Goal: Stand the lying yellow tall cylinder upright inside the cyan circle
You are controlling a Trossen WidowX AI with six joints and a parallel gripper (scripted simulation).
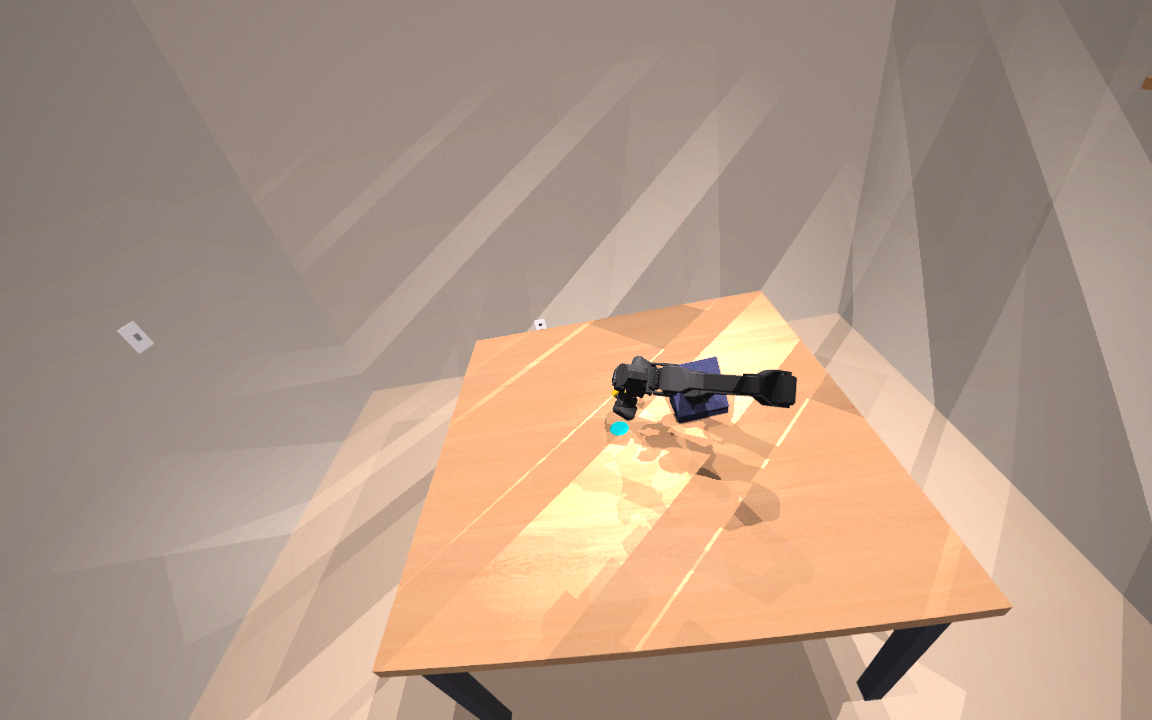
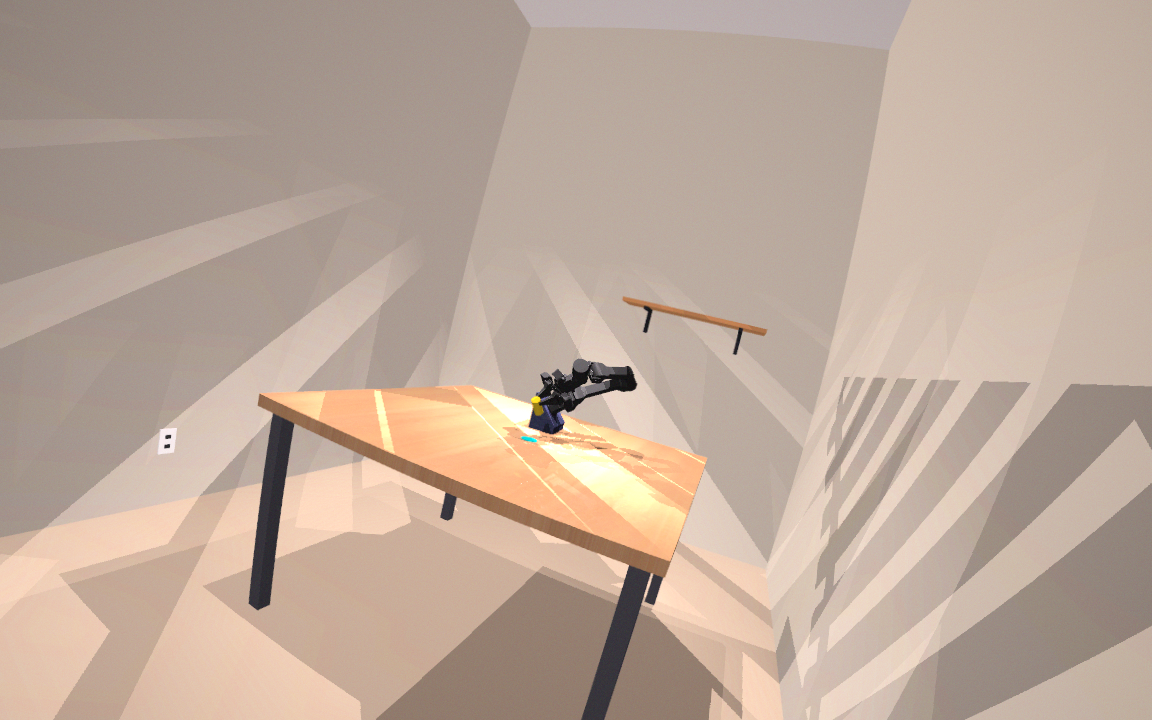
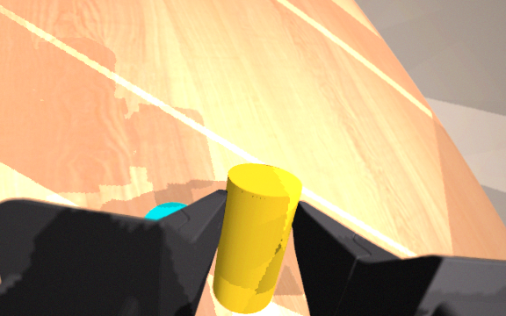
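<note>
The yellow cylinder is held between the two black fingers of my gripper, which is shut on it. In the exterior view it looks close to upright and hangs above the table; in the top view only a small bit of it shows beside the gripper. The flat cyan circle lies on the table, with nothing on it. In the wrist view the circle is left of the cylinder, partly hidden behind the left finger. The cylinder is off to the side of the circle, not over it.
The wooden table bears the arm's dark blue base, close to the gripper and circle. The black arm folds above the base. A wooden shelf is on the far wall. Bright light bands and shadows cross the table.
</note>
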